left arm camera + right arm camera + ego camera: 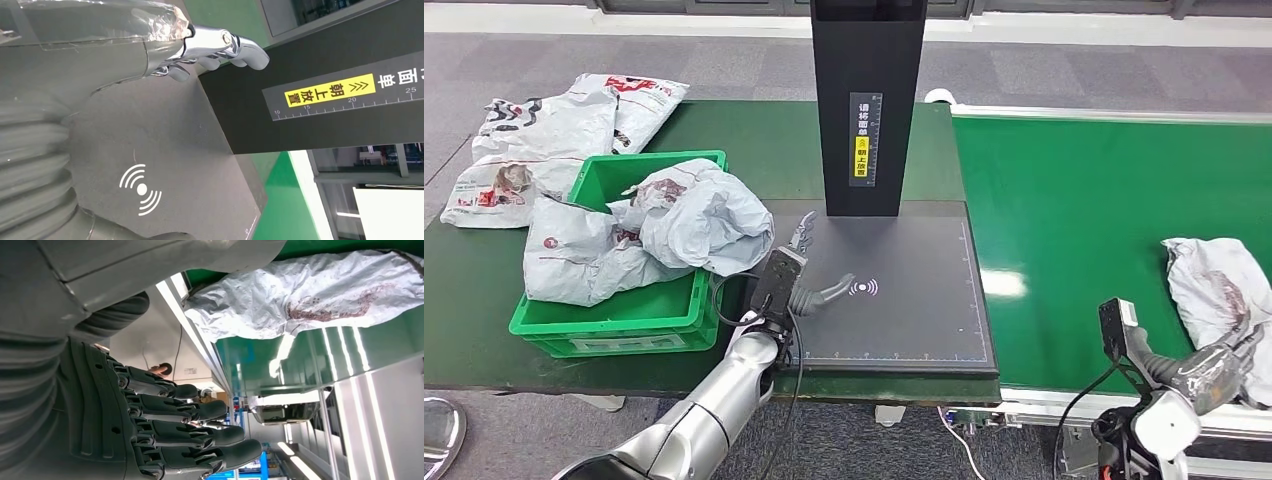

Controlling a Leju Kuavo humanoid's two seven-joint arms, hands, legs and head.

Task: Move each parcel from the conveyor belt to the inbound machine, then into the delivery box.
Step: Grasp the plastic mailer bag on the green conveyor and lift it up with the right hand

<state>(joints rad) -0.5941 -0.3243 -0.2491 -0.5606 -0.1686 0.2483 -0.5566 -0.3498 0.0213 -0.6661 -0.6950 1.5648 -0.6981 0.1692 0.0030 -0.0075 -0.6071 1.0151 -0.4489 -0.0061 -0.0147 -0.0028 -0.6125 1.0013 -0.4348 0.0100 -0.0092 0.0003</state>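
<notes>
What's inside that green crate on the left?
The green crate holds two crumpled grey parcels, heaped above its rim. Whatever lies beneath them, including part of the crate's floor, is covered.

A grey carpeted floor [1064, 75] lies beyond a dark green table [754, 140], with a pale strip along the far wall base. White cables [959, 435] trail on the floor beneath the table's near edge. Bright ceiling light strips [292, 450] show in the right wrist view.
</notes>
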